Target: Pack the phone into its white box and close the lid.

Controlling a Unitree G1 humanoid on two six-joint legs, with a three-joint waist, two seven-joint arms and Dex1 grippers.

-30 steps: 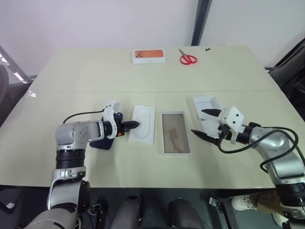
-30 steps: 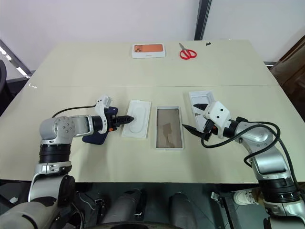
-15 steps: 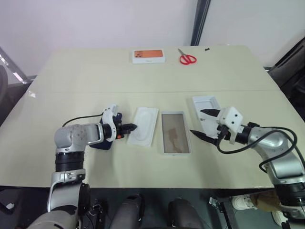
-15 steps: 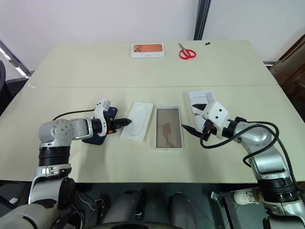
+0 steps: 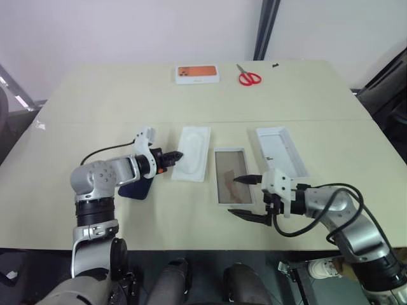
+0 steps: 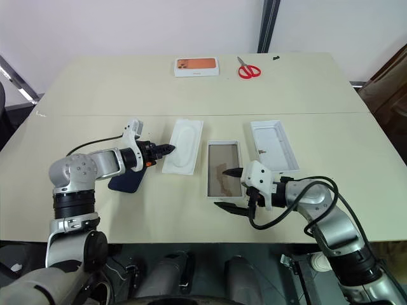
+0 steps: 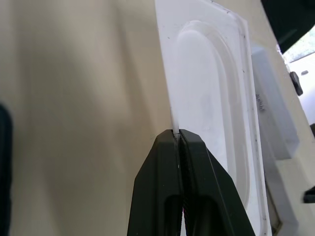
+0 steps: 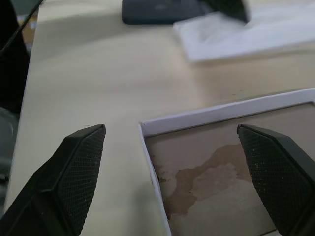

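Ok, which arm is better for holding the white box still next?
Probably the right. The right gripper is open, its fingers either side of the white box's near corner. The left gripper is shut on the white insert's edge.

Silver arms, black pincer fingers

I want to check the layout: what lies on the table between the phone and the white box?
The thin white insert, pinched at its edge by the left end effector, lies between the phone and the white box, seen in both eye views.
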